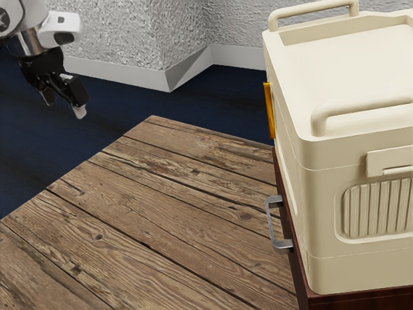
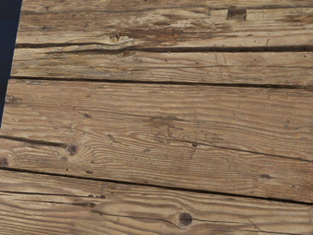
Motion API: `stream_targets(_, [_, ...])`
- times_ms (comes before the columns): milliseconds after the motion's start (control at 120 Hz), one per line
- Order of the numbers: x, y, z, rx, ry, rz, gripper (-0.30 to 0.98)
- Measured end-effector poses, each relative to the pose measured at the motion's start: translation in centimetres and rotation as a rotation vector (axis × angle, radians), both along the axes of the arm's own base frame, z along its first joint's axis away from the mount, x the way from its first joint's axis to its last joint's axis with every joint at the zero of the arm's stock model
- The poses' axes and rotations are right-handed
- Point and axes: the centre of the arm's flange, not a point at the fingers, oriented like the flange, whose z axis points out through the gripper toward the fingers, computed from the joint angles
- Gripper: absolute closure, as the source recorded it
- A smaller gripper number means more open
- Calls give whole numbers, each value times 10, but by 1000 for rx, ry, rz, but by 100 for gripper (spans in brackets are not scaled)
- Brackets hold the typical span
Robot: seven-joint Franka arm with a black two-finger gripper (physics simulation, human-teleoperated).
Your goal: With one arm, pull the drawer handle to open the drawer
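We have our gripper (image 1: 64, 105) open, its fingers parted. Well apart from it, toward the exterior view's right, is the metal drawer handle (image 1: 270, 223), across the plank table (image 1: 161, 194) from us, on the dark wooden cabinet (image 1: 288, 223) under a cream box (image 1: 322, 152).

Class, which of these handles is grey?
The one on the brown cabinet; the two handles on the box top are cream.

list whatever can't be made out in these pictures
Drawer front: steeply slanted in the exterior view, outline unclear.
Beige box: cut off by the exterior view's right edge.
Orange piece: nearly edge-on in the exterior view, purpose unclear.
Arm: cut off at the exterior view's upper left.
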Motion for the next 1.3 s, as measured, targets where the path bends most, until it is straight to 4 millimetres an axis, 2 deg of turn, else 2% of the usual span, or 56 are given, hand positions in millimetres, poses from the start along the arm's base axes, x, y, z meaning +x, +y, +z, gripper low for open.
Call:
stream_targets(150, [17,-52,-1,-3,4,-121,0])
stream_targets(183, [9,-62,20,-6,-38,-142,0])
stream_targets(225, [-13,-66,66,14,-126,-156,0])
stream_targets(250, [-23,-68,86,30,-164,-167,0])
stream_targets(283, [-28,-78,102,52,-191,-202,0])
stream_targets(317, [-25,-106,108,68,-196,-270,0])
stream_targets(400, [-6,-213,83,54,-133,-528,0])
stream_targets(467, [16,-269,41,42,-39,-693,0])
stream_targets(533, [23,-306,8,46,26,-830,0])
stream_targets(625, [24,-345,-30,60,91,-993,0])
stream_targets(675, [22,-361,-40,72,104,-1069,0])
stream_targets(733, [17,-375,-43,87,103,-1147,0])
stream_targets(783, [10,-377,-43,99,105,-1197,0])
stream_targets(817, [10,-363,-43,104,108,-1201,0])
stream_targets(850, [14,-331,-43,106,112,-1167,0])
stream_targets(925, [22,-226,-44,103,129,-1026,0])
stream_targets(942, [20,-212,-46,103,134,-1011,0])
stream_targets(967, [13,-201,-52,103,142,-1011,0])
stream_targets(1067, [-5,-209,-84,118,152,-1111,0])
stream_targets(1158, [-15,-216,-103,142,115,-1203,0])
stream_targets(1233, [-15,-214,-109,160,66,-1269,0])
stream_targets(1300, [-13,-224,-109,195,29,-1341,0])
